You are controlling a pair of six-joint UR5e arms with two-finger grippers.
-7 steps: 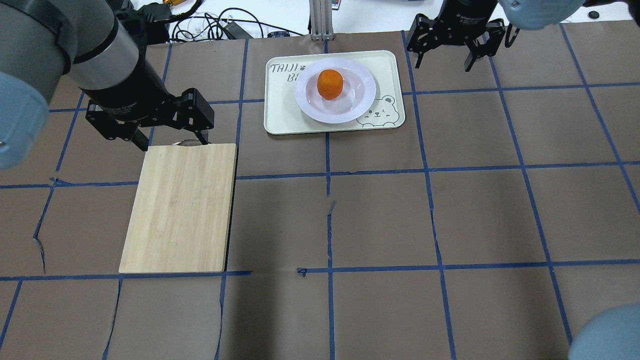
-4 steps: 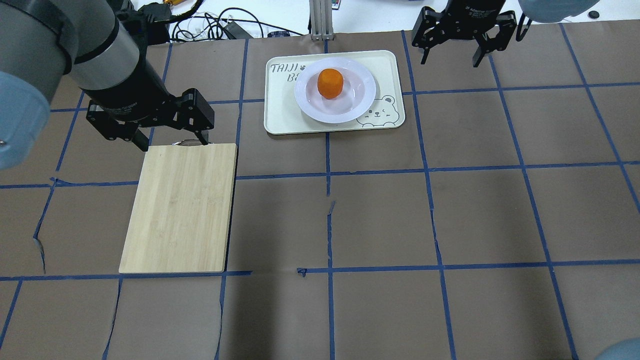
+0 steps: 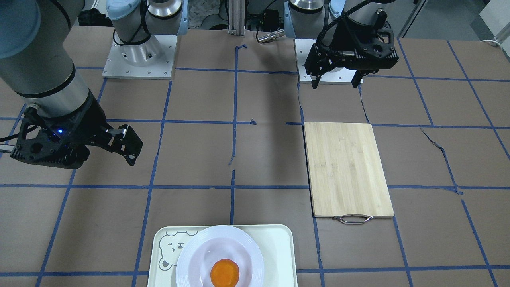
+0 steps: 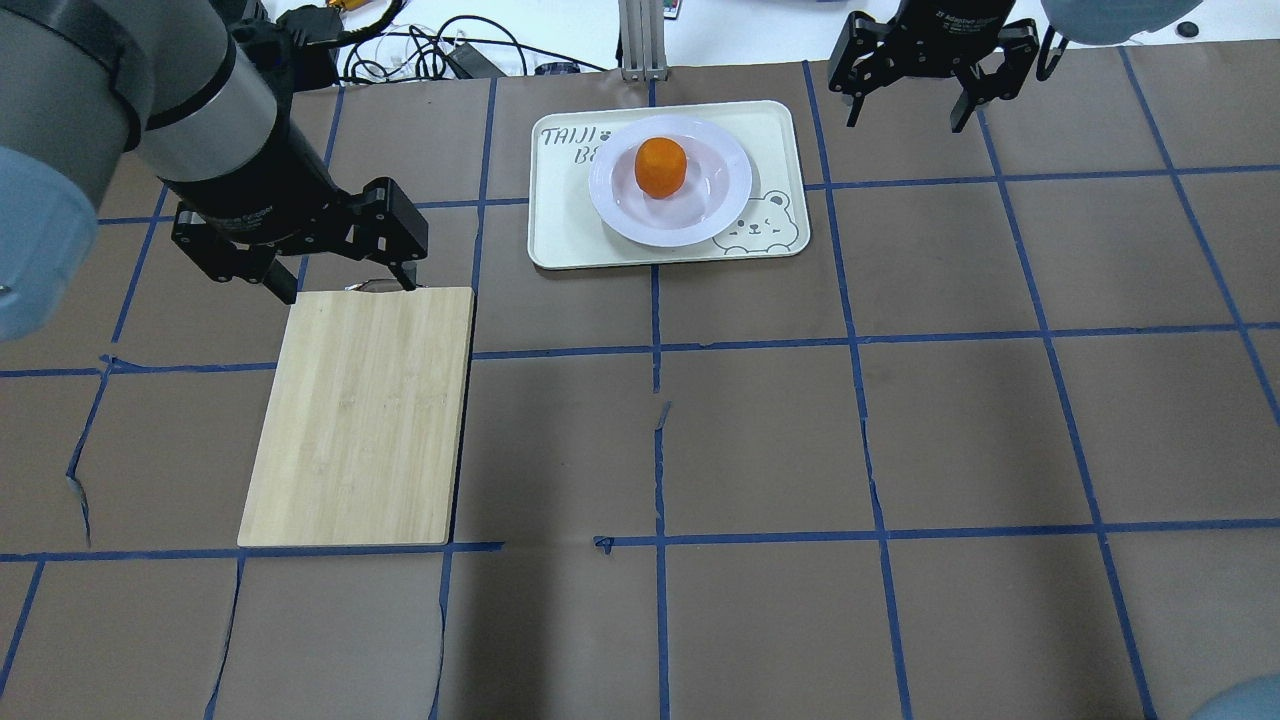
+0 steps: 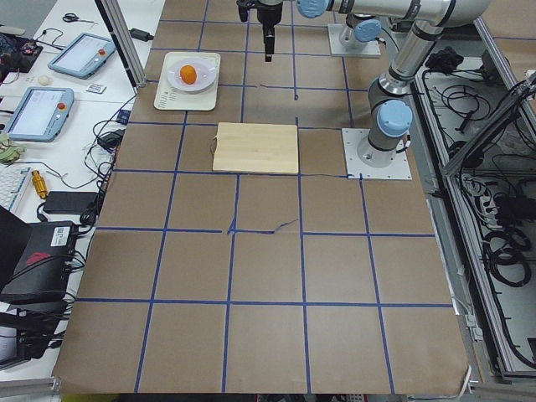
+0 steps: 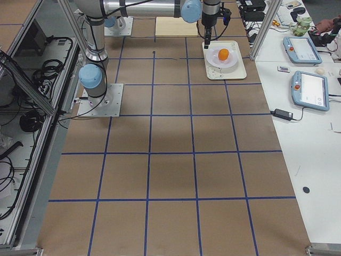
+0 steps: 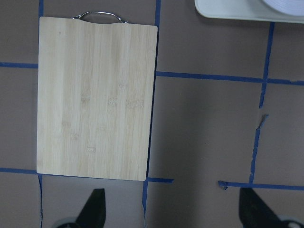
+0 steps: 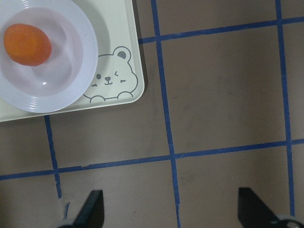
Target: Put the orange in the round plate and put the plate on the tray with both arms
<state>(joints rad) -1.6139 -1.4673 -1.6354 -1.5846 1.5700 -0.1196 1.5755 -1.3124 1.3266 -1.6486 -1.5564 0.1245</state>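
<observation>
Overhead exterior: orange (image 4: pixel 660 167) sits in the sunken centre of the round plate (image 4: pixel 612 205), likely kept from rolling, plate resting on the tray (image 4: pixel 565 235), upper middle. Task looks done. Right gripper (image 4: pixel 905 122), upper right, and left gripper (image 4: pixel 347 288), at the handle end of the bamboo cutting board (image 4: pixel 360 415), hang spread, empty, clear of the tray.

Brown tabletop (image 4: pixel 900 430), probably paper-covered, gridded with blue tape, cream bear-face tray (image 4: pixel 560 235) near one edge, bamboo cutting board (image 4: pixel 360 415) well apart
</observation>
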